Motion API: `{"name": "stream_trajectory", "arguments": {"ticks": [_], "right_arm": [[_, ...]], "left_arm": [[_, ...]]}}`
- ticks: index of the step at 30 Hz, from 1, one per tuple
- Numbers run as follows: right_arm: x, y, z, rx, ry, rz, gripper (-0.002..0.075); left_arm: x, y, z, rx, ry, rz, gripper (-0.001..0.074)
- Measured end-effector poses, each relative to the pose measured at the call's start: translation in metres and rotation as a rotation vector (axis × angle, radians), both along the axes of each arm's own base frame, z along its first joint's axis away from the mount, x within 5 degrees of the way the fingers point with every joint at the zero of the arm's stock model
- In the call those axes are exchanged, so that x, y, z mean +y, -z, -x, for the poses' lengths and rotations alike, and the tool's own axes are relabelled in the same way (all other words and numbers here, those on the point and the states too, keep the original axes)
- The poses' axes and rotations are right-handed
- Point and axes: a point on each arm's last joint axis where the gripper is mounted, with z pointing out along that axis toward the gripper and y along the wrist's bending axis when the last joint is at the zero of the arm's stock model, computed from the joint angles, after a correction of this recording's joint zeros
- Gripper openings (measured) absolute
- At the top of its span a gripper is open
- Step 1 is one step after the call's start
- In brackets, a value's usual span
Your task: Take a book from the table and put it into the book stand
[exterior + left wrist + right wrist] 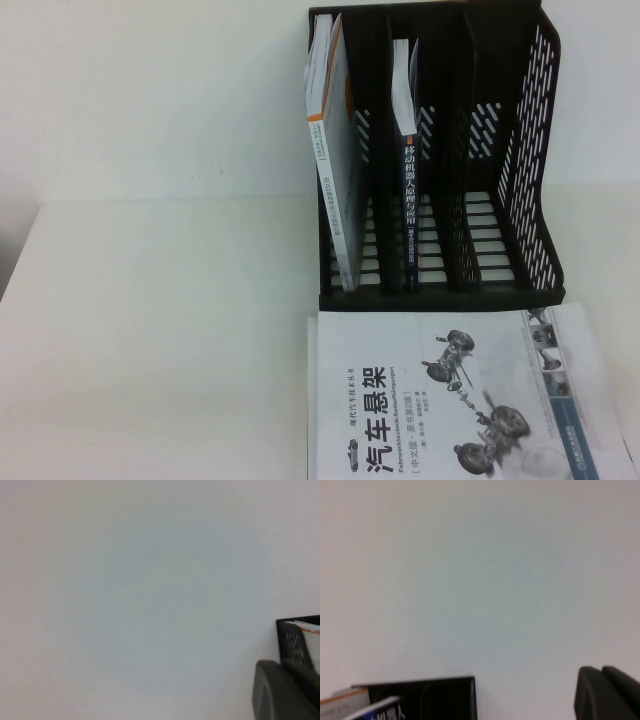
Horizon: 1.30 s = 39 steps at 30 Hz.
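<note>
White tabletop fills most of the high view, with the table (150, 330) bare on its left half and a pale wall behind. At the far right stands the book stand (535, 150), a black rack with three upright slots and perforated side walls. Its left slot holds a white-covered book (338, 170) on edge, its middle slot holds a black-spined book (411, 190), and its right slot is free. The book (440, 400) to be filed lies flat on the table just near of the stand's front lip, cover up, its far edge close against the base and its near part running out of view.

Neither arm shows in the high view. The left claw (280, 692) appears only as a dark finger at the corner of its wrist view, raised, with a corner of the stand beside it; it is closed and grips nothing. The right claw (607, 692) likewise shows just a dark finger tip above the stand's top edge, and I cannot tell how far it is parted; nothing appears to be in it.

The work has not begun, by my reading. The book is thin, wide and flat on a smooth surface, so a claw may fail to get under an edge and simply push it. Lifted by one edge, it could sag or slip. Tilted on entry, it could catch a divider or nudge the light stand away.
</note>
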Motion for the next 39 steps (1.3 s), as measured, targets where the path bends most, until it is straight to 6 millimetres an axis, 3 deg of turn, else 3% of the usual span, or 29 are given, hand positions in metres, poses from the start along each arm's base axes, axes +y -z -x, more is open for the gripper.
{"name": "stream_trajectory", "arguments": {"ticks": [7,11,15,22,26,32,39], "right_arm": [[-0.001,-0.036,0.01,0.231,0.068,0.155,-0.0003],[-0.002,-0.056,0.023,0.332,0.075,0.179,-0.0003],[-0.003,-0.068,0.03,0.483,0.056,0.131,-0.0003],[-0.001,-0.063,0.001,0.969,0.014,0.057,-0.0003],[0.003,-0.05,-0.026,1.183,-0.023,0.031,-0.0003],[0.018,-0.027,-0.07,1.417,-0.2,0.034,-0.0003],[0.025,0.01,-0.125,1.572,-0.26,0.003,-0.0003]], "left_arm": [[0.005,-0.051,0.011,0.271,-0.009,0.135,-0.0002],[0.004,-0.074,0.002,0.459,-0.008,0.182,-0.0002],[0.001,-0.086,-0.013,0.521,0.024,0.254,-0.0003],[-0.014,-0.065,-0.054,0.82,0.129,0.446,-0.0002],[-0.033,-0.045,-0.077,1.06,0.279,0.423,-0.0002],[-0.06,-0.025,-0.11,1.252,0.573,0.438,-0.0002],[-0.067,0.001,-0.14,1.33,0.622,0.468,-0.0003]]}}
